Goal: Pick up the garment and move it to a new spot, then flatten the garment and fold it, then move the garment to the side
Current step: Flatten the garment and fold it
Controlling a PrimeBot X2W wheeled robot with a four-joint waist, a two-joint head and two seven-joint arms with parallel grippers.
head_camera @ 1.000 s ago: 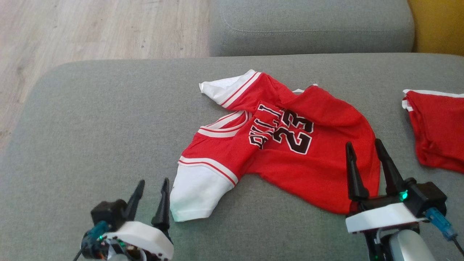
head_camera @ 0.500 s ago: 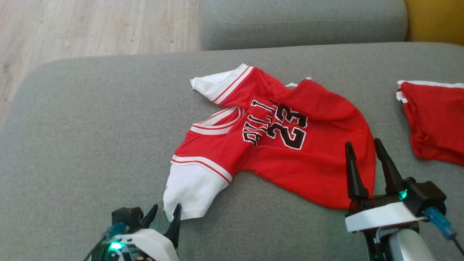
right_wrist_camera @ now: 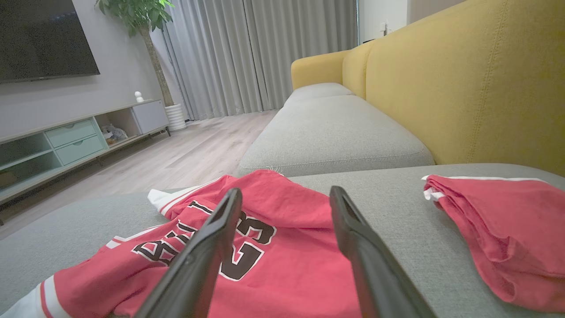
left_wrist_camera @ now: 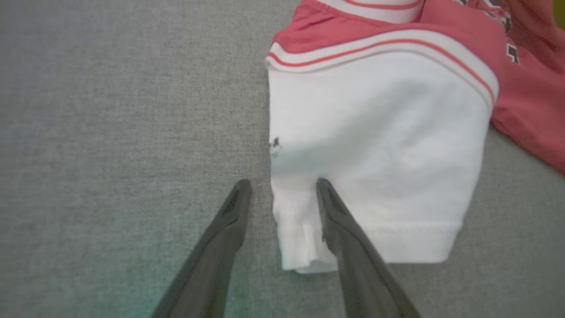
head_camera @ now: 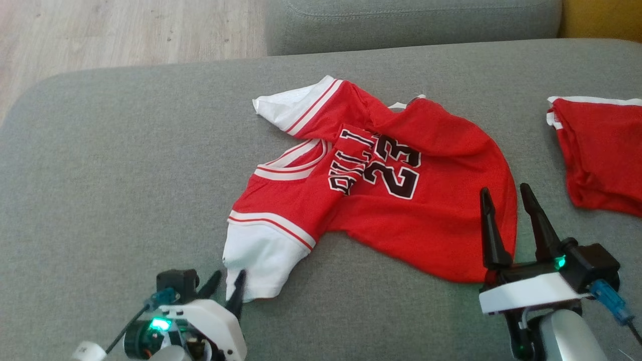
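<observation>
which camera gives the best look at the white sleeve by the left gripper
Left wrist view: the white sleeve is close and large, hem and striped band clear, left gripper straddling its edge. The head view shows it small, beside that gripper; the right wrist view catches a white sliver.

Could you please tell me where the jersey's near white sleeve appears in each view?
Head view: white sleeve lower left of centre, by the left pincer.
Left wrist view: sleeve centre right, its edge between the pincer's jaws.
Right wrist view: sleeve a sliver in the bottom-left corner.
Shared landmark: the striped band topping the sleeve.
</observation>
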